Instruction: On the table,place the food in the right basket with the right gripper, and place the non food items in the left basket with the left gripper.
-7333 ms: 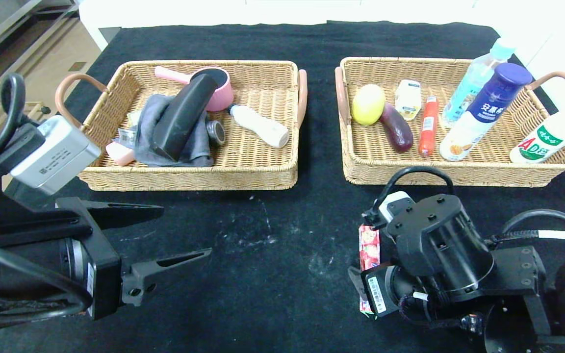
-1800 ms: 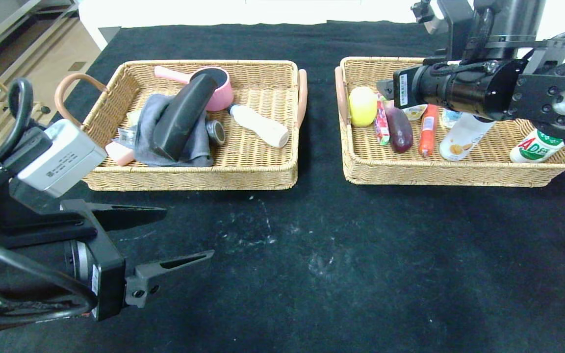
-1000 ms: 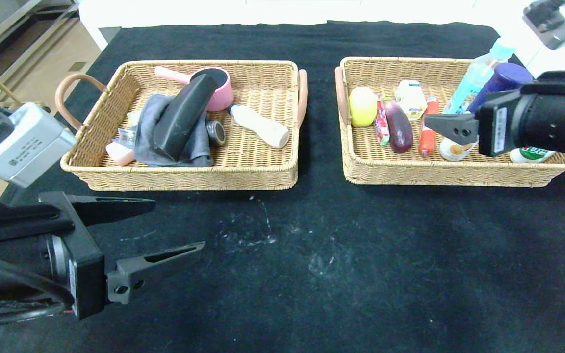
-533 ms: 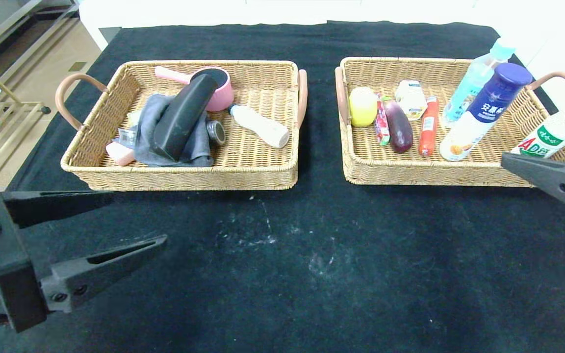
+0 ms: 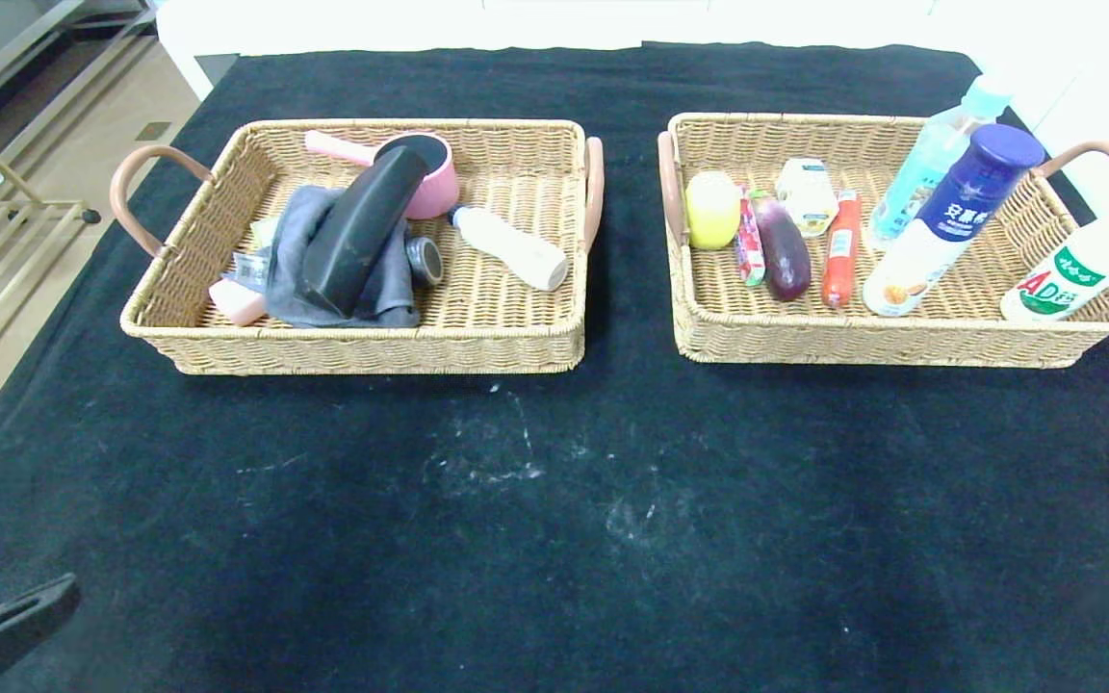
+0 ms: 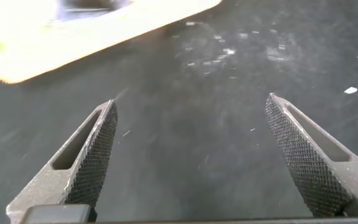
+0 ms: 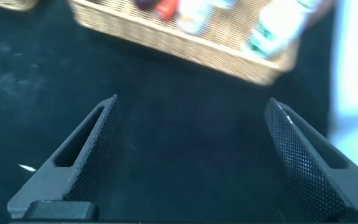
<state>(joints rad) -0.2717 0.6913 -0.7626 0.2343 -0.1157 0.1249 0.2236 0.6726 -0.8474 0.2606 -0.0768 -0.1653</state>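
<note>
Both arms have pulled back off the table [image 5: 554, 539], the left gripper [image 6: 191, 155] and right gripper [image 7: 191, 155] spread wide and empty over bare cloth, while the left basket [image 5: 372, 348] holds the black glasses case [image 5: 362, 231] and the right basket [image 5: 901, 342] holds the red HI-CHEW stick [image 5: 749, 243] and blue-capped bottle [image 5: 954, 219].

Long tapered black fingers [image 6: 95, 155] with cross-hatched textured inner faces
</note>
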